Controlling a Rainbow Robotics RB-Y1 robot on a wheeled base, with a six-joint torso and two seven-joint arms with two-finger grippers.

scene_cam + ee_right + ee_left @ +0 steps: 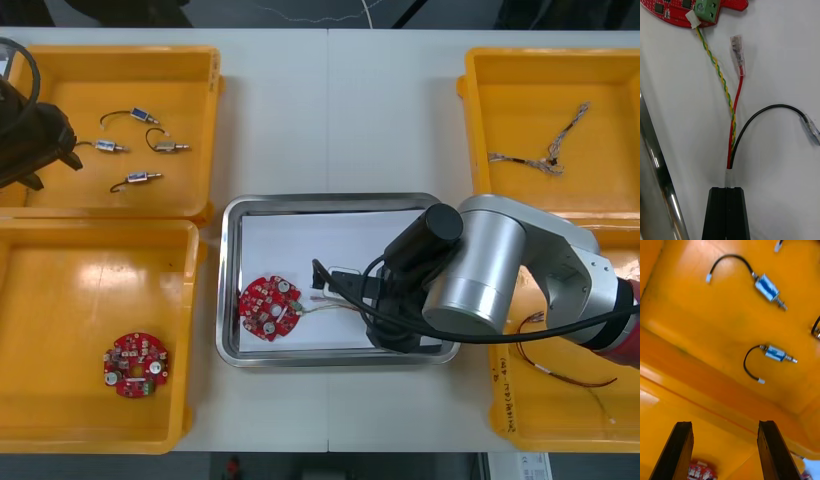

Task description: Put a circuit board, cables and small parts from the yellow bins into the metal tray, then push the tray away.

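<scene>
A metal tray (228, 300), white inside, holds a round red circuit board (269, 307) at its near left. My right gripper (325, 280) hangs low over the tray's middle, just right of the board. In the right wrist view its fingers (729, 189) are shut on the white sleeve of a red, black and yellow-green cable (734, 112). The cable's red, black and twisted yellow-green strands fan out over the white floor toward the board (707, 9). My left gripper (724, 427) is open over the far-left yellow bin (190, 60), near several small metal parts (777, 353).
A second circuit board (136, 364) lies in the near-left yellow bin (60, 300). A twisted cable (545, 155) lies in the far-right bin (480, 70), and thin red wires (560, 375) in the near-right bin. The tray's shiny rim (655, 180) runs beside my right fingers.
</scene>
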